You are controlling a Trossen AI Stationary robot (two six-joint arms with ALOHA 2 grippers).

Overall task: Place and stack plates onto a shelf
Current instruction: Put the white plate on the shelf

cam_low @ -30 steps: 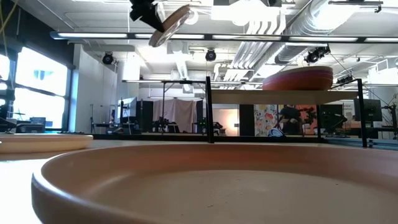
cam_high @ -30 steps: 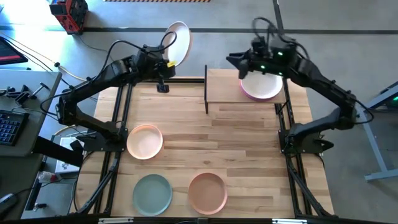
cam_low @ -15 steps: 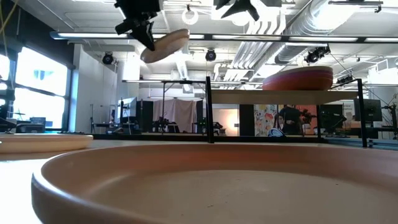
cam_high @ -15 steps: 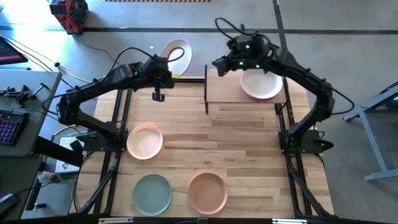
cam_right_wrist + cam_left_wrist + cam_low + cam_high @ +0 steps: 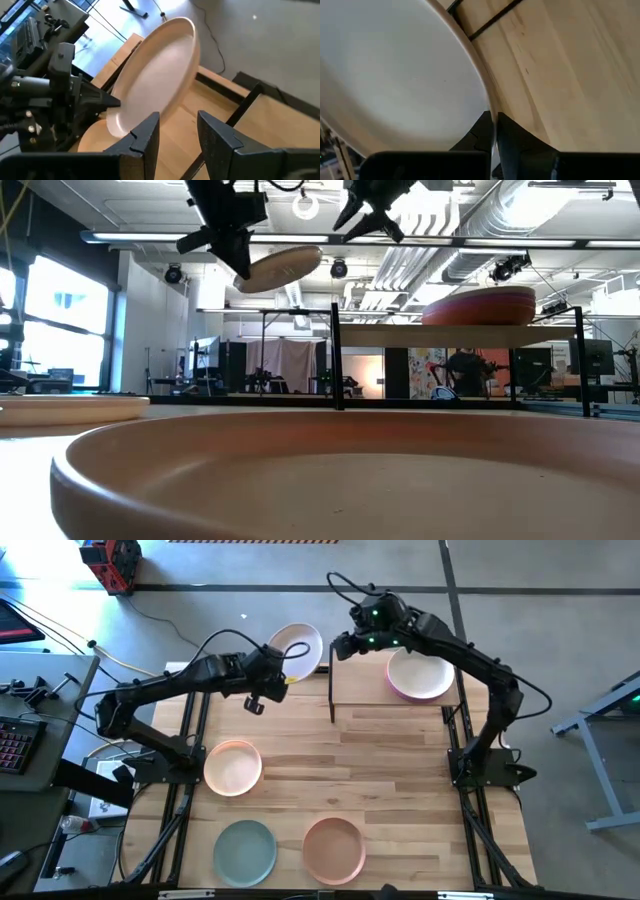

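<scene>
On the near half of the tabletop lie 3 plates: a peach plate toward the left edge, a sage green plate at the near edge, and a salmon plate just right of it. Near the far edge, left of centre, the left gripper holds a cream plate by its rim, fingers pinched on the edge, the plate raised in the air and tilted. The right gripper hangs just beside that plate, above the left end of the shelf, its fingers apart and empty. At the far right, a stack topped by a cream plate over a magenta plate sits on the shelf's right half.
</scene>
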